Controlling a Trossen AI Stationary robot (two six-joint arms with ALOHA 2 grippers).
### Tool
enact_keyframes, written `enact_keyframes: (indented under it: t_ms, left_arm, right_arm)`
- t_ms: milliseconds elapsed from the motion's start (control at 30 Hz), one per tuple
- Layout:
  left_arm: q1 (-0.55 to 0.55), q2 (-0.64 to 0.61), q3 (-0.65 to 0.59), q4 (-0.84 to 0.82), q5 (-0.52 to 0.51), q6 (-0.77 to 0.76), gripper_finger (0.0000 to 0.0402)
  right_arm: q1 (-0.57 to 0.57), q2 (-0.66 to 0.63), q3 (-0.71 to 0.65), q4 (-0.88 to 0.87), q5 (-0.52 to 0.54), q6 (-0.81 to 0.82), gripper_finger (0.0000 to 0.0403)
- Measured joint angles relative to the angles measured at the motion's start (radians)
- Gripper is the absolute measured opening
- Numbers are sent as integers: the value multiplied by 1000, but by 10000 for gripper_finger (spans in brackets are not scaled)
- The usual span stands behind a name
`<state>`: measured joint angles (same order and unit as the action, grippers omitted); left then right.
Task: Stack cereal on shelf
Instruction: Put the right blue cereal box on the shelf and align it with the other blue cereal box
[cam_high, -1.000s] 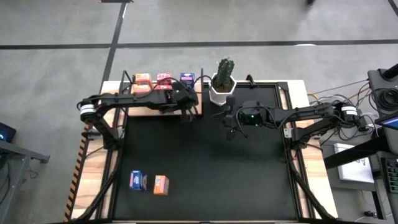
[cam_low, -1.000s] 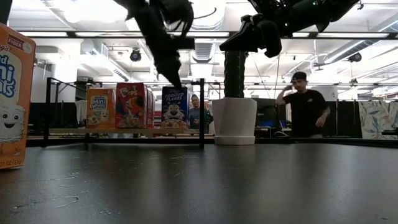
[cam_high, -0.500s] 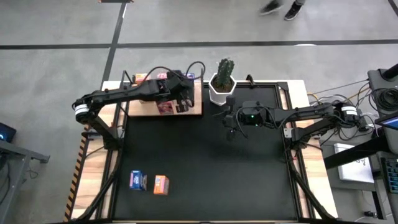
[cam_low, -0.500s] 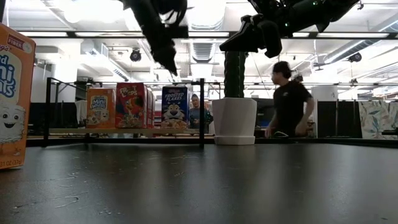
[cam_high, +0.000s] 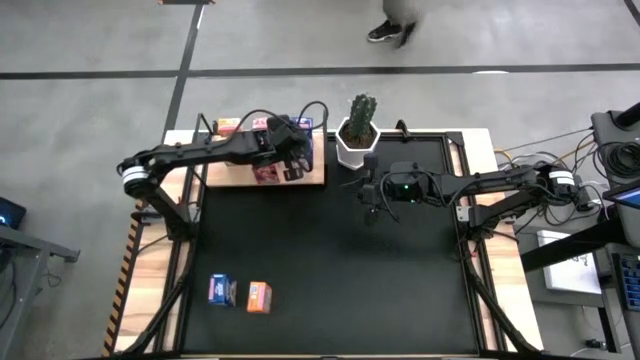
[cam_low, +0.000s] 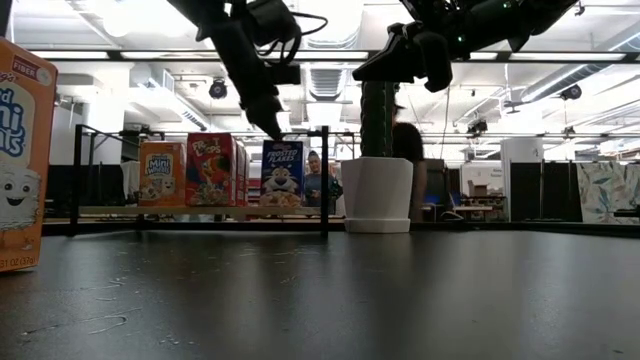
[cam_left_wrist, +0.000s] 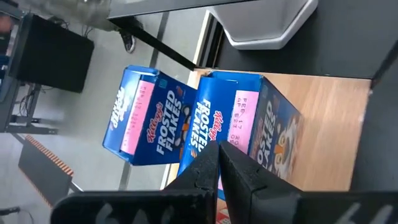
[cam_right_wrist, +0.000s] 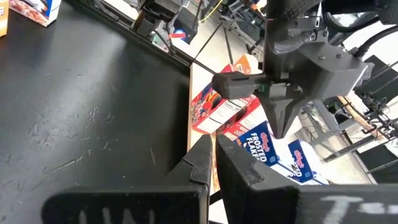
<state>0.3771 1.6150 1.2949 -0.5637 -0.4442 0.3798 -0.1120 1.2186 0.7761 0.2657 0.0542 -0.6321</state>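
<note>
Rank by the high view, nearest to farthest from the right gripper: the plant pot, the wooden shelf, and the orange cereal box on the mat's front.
From the right gripper:
1. Plant pot, just beyond it at the mat's back edge.
2. Wooden shelf, off to the left side.
3. Orange cereal box, at the front left of the mat.

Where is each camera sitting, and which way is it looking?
High view: above, looking straight down; both dark arms show, left gripper over the light-wood shelf.
Low view: at tabletop height, looking level across; arms come from above.
Left wrist view: on the left arm, over blue cardboard cereal boxes; own shut fingers show.
Right wrist view: on the right arm, facing the left gripper; own shut fingers show.
Shared: high and low views both show the white plant pot.
</note>
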Motion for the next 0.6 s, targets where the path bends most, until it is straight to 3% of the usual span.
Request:
enact_keyframes:
  t_ms: [267,600]
  left_arm:
    - [1,5,-1,11,-67,0,0]
    - [-17,-12,-2,1,-68,-19,0]
  right_arm:
    - [0,0,0,-2,0,2,11]
    - [0,0,0,-3,0,-1,11]
